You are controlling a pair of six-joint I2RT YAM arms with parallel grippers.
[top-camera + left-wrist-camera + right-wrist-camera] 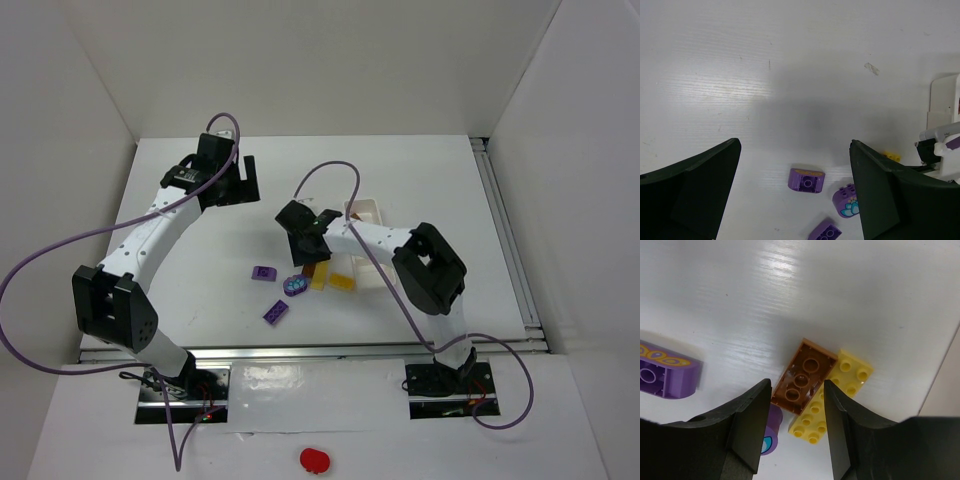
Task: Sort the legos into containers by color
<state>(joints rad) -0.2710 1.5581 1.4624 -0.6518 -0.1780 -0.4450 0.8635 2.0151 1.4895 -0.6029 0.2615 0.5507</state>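
Observation:
My right gripper (311, 254) is half open, low over a cluster of legos beside the white tray (372, 205). In the right wrist view its jaws (796, 389) straddle the near end of an upside-down brown brick (805, 376), which lies against a yellow brick (834, 396). A rounded purple-blue piece (771, 436) peeks out under the left finger, and a purple arched brick (666, 375) lies at the left. My left gripper (238, 184) is open and empty, high above the table's far left. Its view shows the purple arched brick (806, 179), the rounded piece (845, 201) and another purple brick (824, 232).
In the top view a purple brick (264, 272), the rounded piece (296, 285), a second purple brick (276, 312) and two yellow bricks (342, 281) lie left of the tray. A red blob (314, 459) sits on the near ledge. White walls enclose the table.

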